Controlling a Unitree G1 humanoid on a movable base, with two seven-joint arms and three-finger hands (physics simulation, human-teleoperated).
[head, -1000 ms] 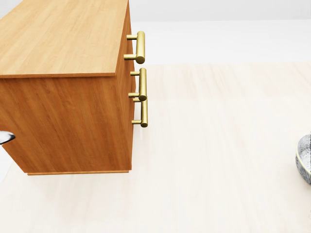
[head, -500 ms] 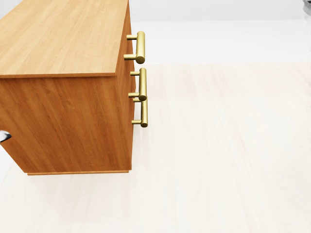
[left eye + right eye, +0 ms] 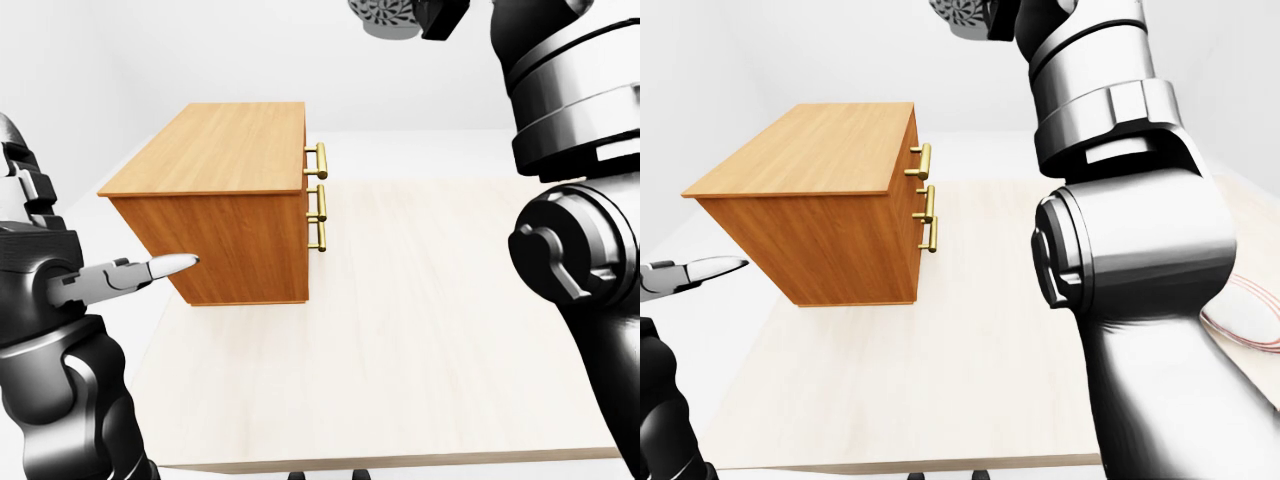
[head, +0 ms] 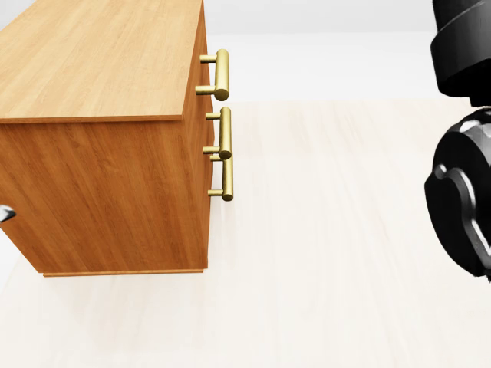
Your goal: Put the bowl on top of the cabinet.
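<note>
Our right fingers (image 3: 440, 18) sit against the patterned bowl (image 3: 385, 15), raised above the cabinet (image 3: 225, 150) top; the grip itself we cannot tell. Left fingers (image 3: 165, 265) point out empty beside the cabinet, clear of the drop.

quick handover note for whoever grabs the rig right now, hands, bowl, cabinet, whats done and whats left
Right hand: raised to the top edge of the left-eye view, at the bowl; the grip itself is cropped, so cannot confirm it.
Left hand: empty, fingers pointing toward the cabinet's side.
Cabinet stands on the table, its top bare.
Done: bowl is lifted high.
Left: carry it over the cabinet top, lower it, release.
</note>
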